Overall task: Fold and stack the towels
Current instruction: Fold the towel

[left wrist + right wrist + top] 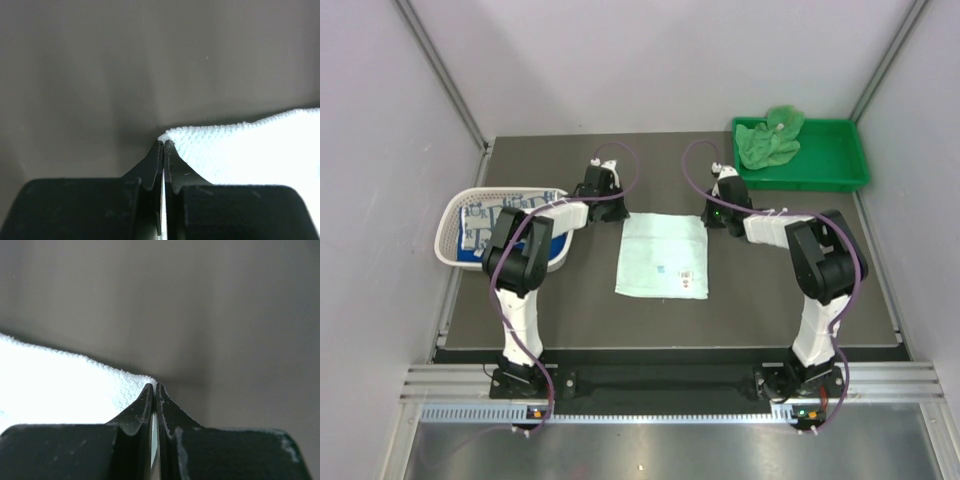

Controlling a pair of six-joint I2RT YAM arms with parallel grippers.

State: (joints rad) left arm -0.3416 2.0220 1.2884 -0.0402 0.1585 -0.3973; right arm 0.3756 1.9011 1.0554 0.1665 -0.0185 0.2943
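Observation:
A pale mint-white towel point(663, 255) lies spread flat in the middle of the table. My left gripper point(610, 213) is shut on its far left corner point(167, 134). My right gripper point(715, 217) is shut on its far right corner point(148, 381). The towel's textured weave fills the lower right of the left wrist view point(250, 150) and the lower left of the right wrist view point(55, 385). A bright green towel point(770, 138) lies crumpled in the green tray point(830, 160). A blue-grey patterned towel point(490, 215) and a royal blue towel point(560, 250) lie in the white basket point(450, 225).
The green tray stands at the back right corner. The white lattice basket stands at the left edge, partly under my left arm. The table's dark mat point(770, 290) is bounded by grey walls at left, right and back.

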